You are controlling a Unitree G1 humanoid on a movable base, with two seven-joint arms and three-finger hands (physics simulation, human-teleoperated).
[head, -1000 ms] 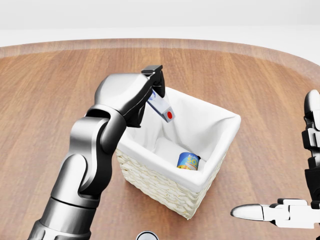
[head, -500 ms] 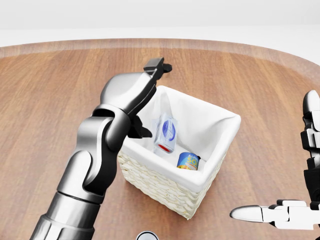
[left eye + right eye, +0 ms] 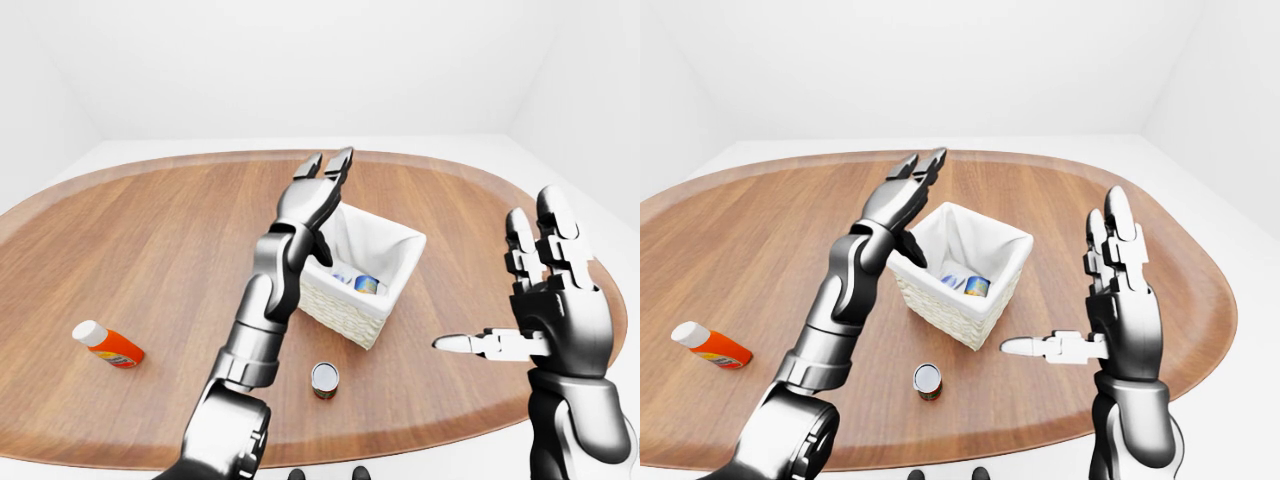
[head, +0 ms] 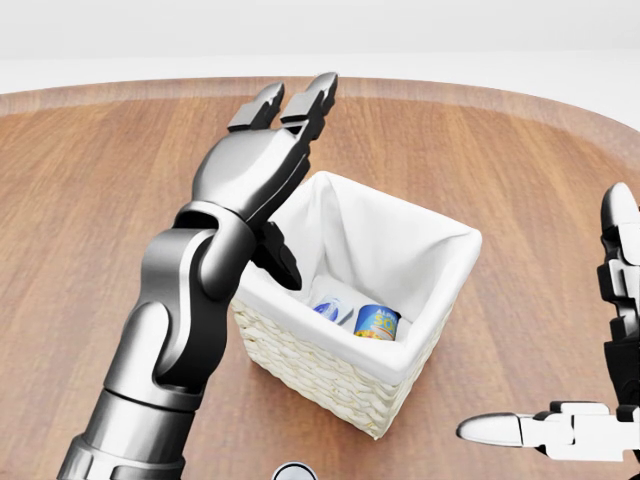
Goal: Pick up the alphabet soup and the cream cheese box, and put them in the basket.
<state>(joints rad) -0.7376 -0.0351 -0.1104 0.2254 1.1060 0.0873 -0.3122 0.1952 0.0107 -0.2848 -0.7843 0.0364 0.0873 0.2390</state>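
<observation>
alphabet soup (image 4: 377, 323) and cream cheese box (image 4: 331, 308) in basket (image 4: 330, 375), on table (image 4: 90, 210)

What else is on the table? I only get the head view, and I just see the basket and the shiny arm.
Observer: An orange bottle with a white cap lies on its side on the table, far toward the left of the left-eye view.
Operator: What's the round thing peeking in at the bottom edge of my picture?
Observer: That is a small can. It stands upright, just below the basket in the left-eye view, apart from it.
</observation>
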